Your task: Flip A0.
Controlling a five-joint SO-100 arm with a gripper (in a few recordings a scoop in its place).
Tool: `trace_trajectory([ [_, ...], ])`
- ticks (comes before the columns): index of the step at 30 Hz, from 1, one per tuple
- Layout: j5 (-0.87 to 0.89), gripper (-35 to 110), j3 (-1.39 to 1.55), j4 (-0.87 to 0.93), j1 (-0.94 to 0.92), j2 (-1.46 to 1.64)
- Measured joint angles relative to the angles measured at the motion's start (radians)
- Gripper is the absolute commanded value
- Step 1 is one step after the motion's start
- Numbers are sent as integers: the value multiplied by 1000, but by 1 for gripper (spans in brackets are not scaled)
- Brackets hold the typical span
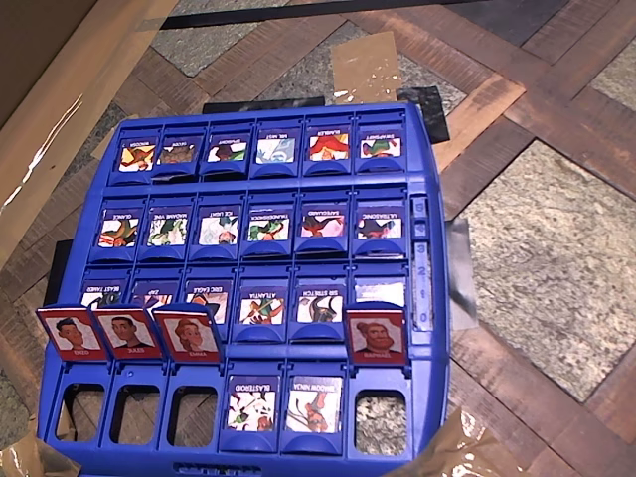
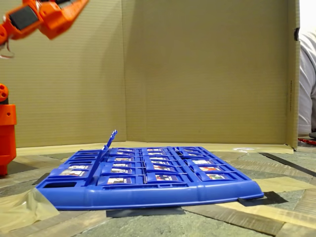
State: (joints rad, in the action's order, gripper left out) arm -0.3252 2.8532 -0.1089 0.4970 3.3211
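Note:
The blue game board lies flat with most tiles face down as blue cartoon cards. In its front row several red-framed portrait tiles stand upright. A0 looks to be the leftmost, showing a dark-haired man. The fixed view shows the raised tiles edge-on near the board's left end. My orange gripper hangs high at the top left of the fixed view, well above and left of the board. The frame's top edge cuts its tip, so its jaws cannot be read.
Two more upright portraits stand right of A0, and another at the row's right end. The arm's orange base stands left of the board. Cardboard walls enclose the back. A person's sleeve shows at the right.

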Motion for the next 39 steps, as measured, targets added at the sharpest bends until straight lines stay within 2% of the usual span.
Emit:
trace_trajectory([
  [4,51,0,-54,109,-2,-107],
  [9,118,0,-414,379,-17,-400],
  [17,147,0,-664,563,-43,-715],
  [29,192,0,-1229,1098,-74,-1321],
  [36,206,0,-1356,1358,-110,-1483],
  [39,187,0,-1348,1402,-126,-1509],
])
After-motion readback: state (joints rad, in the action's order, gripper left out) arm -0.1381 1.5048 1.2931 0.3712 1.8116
